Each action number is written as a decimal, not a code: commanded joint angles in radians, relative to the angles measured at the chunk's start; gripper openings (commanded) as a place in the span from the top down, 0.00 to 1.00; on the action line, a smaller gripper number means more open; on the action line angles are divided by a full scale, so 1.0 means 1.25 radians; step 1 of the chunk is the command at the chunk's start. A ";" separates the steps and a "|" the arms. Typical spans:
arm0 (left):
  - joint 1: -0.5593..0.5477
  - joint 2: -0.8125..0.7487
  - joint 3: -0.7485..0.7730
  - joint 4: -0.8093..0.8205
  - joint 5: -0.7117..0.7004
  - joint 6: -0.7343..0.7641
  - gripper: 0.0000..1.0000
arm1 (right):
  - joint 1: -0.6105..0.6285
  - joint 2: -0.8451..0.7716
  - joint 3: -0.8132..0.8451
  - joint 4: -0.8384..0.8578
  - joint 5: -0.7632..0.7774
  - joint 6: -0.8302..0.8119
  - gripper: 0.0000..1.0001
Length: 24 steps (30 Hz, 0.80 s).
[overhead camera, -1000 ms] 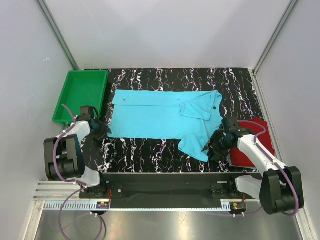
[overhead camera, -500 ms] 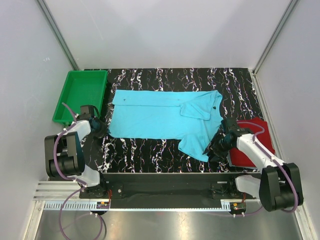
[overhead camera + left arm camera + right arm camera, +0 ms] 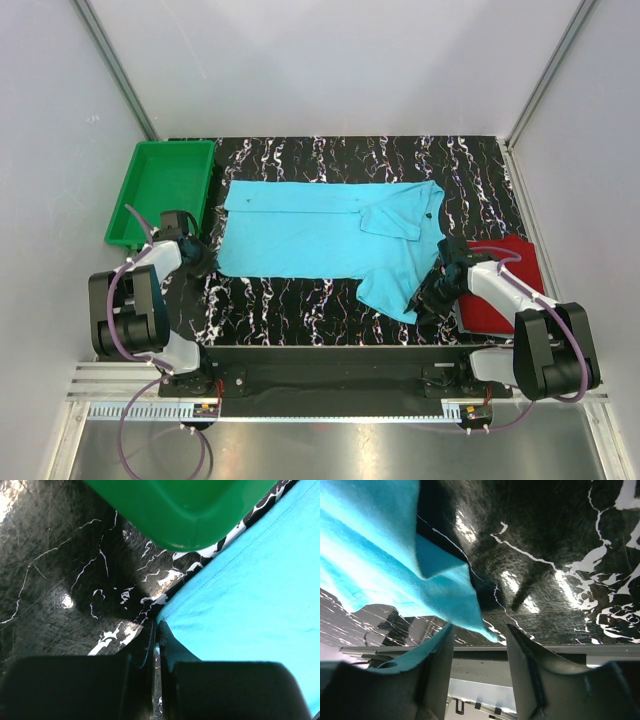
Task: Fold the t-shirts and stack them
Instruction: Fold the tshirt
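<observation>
**Two grippers working at the near corners of a spread turquoise t-shirt**

A black, white-veined tabletop (image 3: 285, 305) is carrying everything. The turquoise t-shirt (image 3: 300, 230) is lying flat across its centre, stretching from 9 o'clock to 3 o'clock. One sleeve is lying folded inward near 2 o'clock, and a loose flap is pointing toward 5 o'clock. A green tray (image 3: 165, 190) is sitting at 10 o'clock, just beside the shirt's left edge. The dark red t-shirt (image 3: 522, 258) is resting as a folded rectangle at 4 o'clock, partly hidden by the right arm.

The left gripper (image 3: 156, 632) is sitting at the shirt's near-left corner, at 8 o'clock. Its fingers are pressing together right on the hem, but it is not clear whether cloth is caught between them. The right gripper (image 3: 480, 630) is working at the 5 o'clock flap. Its fingers are closing with the cloth's pointed corner lying between them, not yet pinched.

The shirt is looking light, soft and limp, so it is likely to sag, drag and wrinkle when lifted. The corners and stitched hems are probably offering the surest hold, with both arms lifting together.
</observation>
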 commanded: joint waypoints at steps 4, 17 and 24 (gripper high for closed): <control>0.004 -0.028 0.018 -0.043 -0.031 0.032 1.00 | 0.003 -0.003 0.017 0.041 -0.007 0.019 0.61; 0.004 -0.115 0.007 -0.091 -0.021 0.103 1.00 | 0.003 -0.215 0.029 -0.051 -0.034 0.007 1.00; 0.004 -0.167 -0.022 -0.101 -0.013 0.113 1.00 | 0.003 -0.289 0.091 -0.119 -0.007 0.000 1.00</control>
